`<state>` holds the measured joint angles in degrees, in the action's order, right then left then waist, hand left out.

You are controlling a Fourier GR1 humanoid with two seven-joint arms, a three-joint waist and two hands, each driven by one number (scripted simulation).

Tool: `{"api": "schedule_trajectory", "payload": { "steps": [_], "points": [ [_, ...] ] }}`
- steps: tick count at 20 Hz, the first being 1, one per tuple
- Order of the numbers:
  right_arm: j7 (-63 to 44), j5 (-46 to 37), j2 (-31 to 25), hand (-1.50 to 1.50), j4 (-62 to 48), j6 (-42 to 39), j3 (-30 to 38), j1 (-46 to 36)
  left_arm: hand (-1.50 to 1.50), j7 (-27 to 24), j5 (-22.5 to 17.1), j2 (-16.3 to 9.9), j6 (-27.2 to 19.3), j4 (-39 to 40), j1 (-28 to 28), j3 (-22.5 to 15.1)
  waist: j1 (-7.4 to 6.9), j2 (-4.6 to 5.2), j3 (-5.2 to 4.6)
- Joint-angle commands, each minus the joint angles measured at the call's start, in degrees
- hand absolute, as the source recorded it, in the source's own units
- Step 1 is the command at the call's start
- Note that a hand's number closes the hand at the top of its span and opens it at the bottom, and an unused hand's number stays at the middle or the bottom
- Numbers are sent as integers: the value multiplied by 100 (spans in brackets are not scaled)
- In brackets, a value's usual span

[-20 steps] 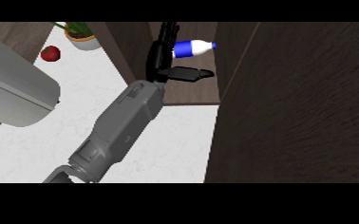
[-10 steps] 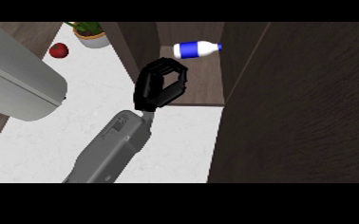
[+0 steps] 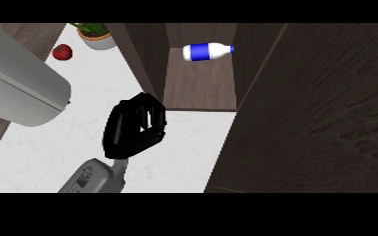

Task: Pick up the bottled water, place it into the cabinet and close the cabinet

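Inside the cabinet [image 3: 199,87] you see the bottled water [image 3: 207,52] lying on its side, placed; just outside it, one hand [image 3: 135,126] hangs empty with fingers curled, leaving the door [image 3: 310,115] unclosed.

White counter [image 3: 184,145], red apple [image 3: 63,52], potted plant [image 3: 96,35], bottled water [image 3: 207,51] lying on cabinet shelf [image 3: 199,87]

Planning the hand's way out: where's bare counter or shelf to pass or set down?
Free: white counter between the hand and the open cabinet door; cabinet floor in front of the lying bottled water. Crowded: upper left, where the apple, potted plant and grey appliance border the counter.
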<state>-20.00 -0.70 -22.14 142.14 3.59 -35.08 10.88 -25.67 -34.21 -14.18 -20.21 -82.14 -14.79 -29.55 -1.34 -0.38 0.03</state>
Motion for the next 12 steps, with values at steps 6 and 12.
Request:
{"api": "schedule_trajectory", "payload": {
  "steps": [6, 12],
  "points": [
    [-1192, -591, 740, 150, 333, 208, -1356, -764, 150, -307, 12, -935, 391, -1297, 1666, 344, 52, 9, -15],
    [-1711, -880, 2007, 150, -808, 386, -2001, -1838, 150, -327, -179, -1101, 596, -1594, 2038, 678, 42, 18, -16]
  ]
}}
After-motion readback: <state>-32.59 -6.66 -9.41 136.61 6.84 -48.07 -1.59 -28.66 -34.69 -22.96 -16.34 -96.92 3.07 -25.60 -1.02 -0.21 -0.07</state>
